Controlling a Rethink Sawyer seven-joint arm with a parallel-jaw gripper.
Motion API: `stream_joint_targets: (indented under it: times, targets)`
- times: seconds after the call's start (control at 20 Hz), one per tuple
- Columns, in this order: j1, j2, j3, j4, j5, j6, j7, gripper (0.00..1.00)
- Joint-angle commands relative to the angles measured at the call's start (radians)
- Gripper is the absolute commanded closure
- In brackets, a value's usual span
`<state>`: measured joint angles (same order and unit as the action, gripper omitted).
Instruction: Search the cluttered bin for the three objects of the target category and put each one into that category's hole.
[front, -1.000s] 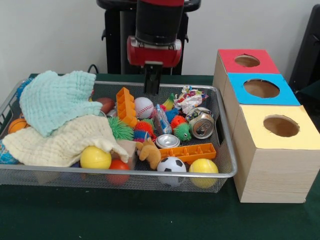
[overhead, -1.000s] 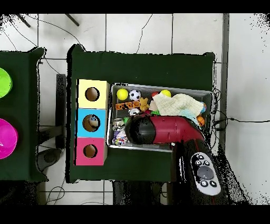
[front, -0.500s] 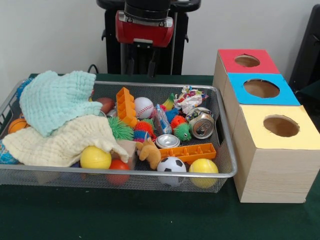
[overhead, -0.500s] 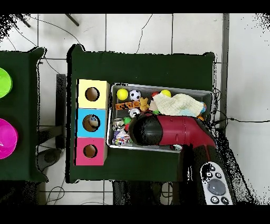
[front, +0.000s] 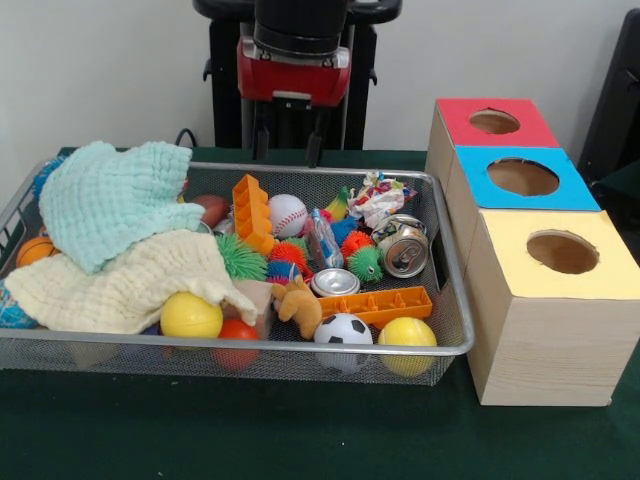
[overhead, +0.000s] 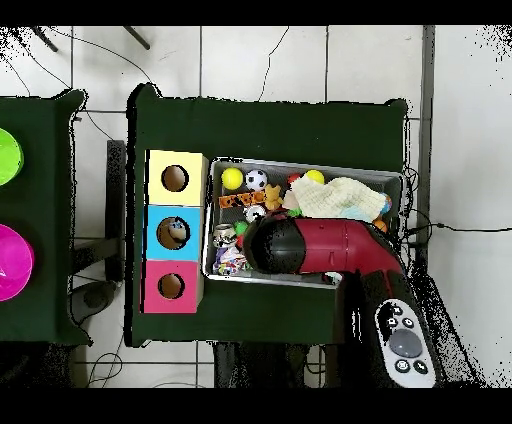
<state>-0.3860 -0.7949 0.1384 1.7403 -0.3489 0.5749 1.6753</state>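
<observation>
The bin (front: 250, 343), a wide wire-mesh basket, holds a heap of toys, balls, cans and cloths; in the overhead view the bin (overhead: 300, 163) is partly covered by my arm. My gripper (front: 288, 148) hangs over the bin's far rim, above the baseball (front: 288, 213), open and empty, its two dark fingers (front: 262, 143) apart. In the overhead view the arm's red head (overhead: 275, 245) hides it. The hole (front: 494, 121) is in the red top of the farthest wooden box and also shows in the overhead view (overhead: 171, 286).
In the bin lie a mint cloth (front: 112, 200), a cream cloth (front: 125, 280), two cans (front: 404, 250), orange bricks (front: 378, 304), a soccer ball (front: 343, 330), yellow balls (front: 190, 316) and spiky balls (front: 240, 257). The blue-topped box (front: 522, 177) and yellow-topped box (front: 560, 252) stand right of it.
My gripper has risen out of the bin's far side and drawn back towards the pedestal. Its fingers, together a second ago, now stand apart. The bin's contents have not moved.
</observation>
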Motion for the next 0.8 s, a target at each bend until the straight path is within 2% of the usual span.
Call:
stream_joint_targets:
  times: [0.05, 0.45, 0.8]
  targets:
    - [-0.001, 0.138, 0.096, 0.044, -0.021, -0.163, 0.062, 0.0]
    - [0.021, 0.251, 0.07, 0.013, -0.033, -0.311, 0.095, 0.0]
    - [0.016, 0.253, 0.075, 0.021, -0.012, -0.319, 0.078, 0.0]
